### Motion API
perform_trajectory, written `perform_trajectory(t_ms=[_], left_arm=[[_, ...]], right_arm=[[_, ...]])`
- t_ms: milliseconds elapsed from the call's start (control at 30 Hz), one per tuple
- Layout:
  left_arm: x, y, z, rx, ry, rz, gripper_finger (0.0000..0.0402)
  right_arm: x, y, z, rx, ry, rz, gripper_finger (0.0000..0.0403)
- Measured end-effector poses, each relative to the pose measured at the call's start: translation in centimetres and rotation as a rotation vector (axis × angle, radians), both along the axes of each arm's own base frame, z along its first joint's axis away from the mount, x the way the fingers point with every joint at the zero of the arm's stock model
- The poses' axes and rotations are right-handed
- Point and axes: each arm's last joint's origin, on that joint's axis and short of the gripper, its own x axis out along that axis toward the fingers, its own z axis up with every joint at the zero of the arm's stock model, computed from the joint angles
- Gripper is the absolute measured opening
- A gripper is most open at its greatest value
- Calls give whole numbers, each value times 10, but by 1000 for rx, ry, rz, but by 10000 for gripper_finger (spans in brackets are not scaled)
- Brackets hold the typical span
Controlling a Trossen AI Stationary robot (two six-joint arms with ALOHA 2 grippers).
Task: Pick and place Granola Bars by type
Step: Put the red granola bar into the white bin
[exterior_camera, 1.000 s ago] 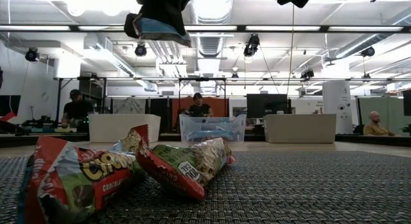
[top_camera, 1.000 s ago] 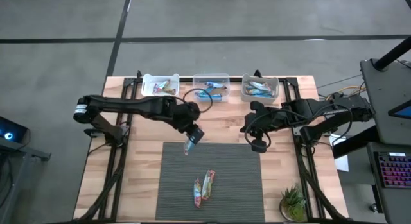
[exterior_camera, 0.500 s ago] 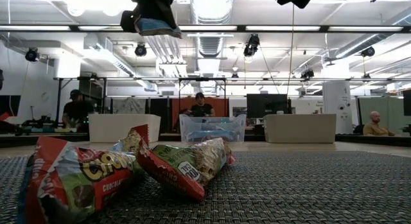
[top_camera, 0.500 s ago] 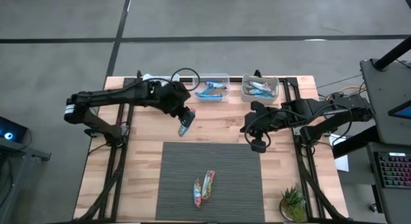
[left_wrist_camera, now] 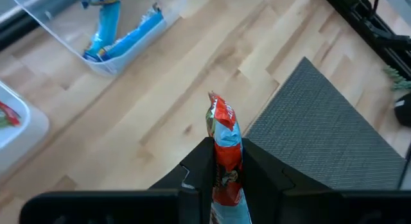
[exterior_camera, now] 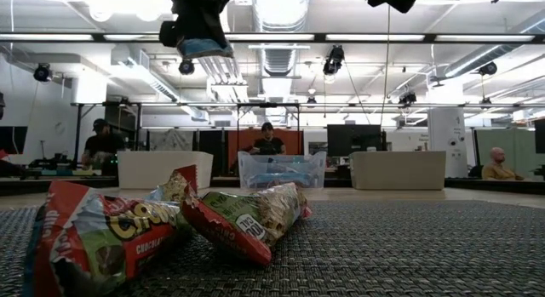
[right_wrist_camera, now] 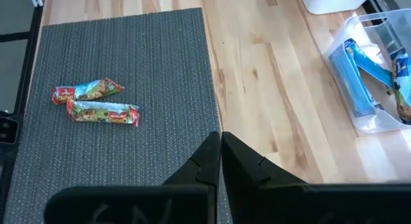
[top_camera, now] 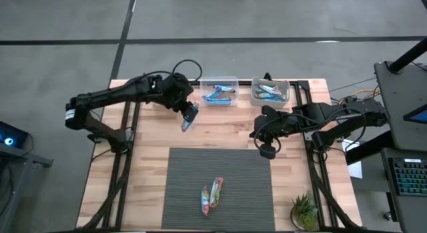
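Note:
My left gripper (top_camera: 189, 117) hangs over the bare wood between the grey mat (top_camera: 247, 193) and the bins, shut on a red and light-blue granola bar (left_wrist_camera: 221, 137). In the low view that bar (exterior_camera: 204, 48) shows high up under the gripper. Two multicoloured granola bars (top_camera: 205, 197) (top_camera: 216, 190) lie flat, side by side, on the mat; the right wrist view shows them too (right_wrist_camera: 87, 90) (right_wrist_camera: 103, 112). My right gripper (top_camera: 265, 151) waits shut and empty above the mat's far right corner (right_wrist_camera: 219, 142). My left gripper pinches the bar's two flat faces (left_wrist_camera: 226, 169) between its two fingers, which lie along the bar. The fingers slant down toward the table's near right. The bar's crimped free end (left_wrist_camera: 214, 103) sticks out past the fingertips. It is lifted clear of the table.
A clear bin (top_camera: 219, 91) with blue bars stands at the far edge's middle, and another bin (top_camera: 270, 91) with blue bars stands to its right. A white bin's corner (left_wrist_camera: 13, 121) shows in the left wrist view. A small plant (top_camera: 305, 210) stands at the near right corner.
My left gripper has swung from above the mat's far edge toward the table's far left and has risen, carrying the bar with it. The bar has stayed clamped and clear of the table. The two bars on the mat have not moved.

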Motion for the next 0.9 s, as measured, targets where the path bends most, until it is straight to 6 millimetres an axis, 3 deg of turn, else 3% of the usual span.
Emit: perform_trajectory(t_ms=[333, 900], left_arm=[[-10, 24, -1, 62, 42, 6, 53], [-43, 79, -4, 168, 155, 55, 53]], right_arm=[[0, 0, 0, 35, -1, -38, 9], [0, -1, 0, 45, -7, -88, 9]])
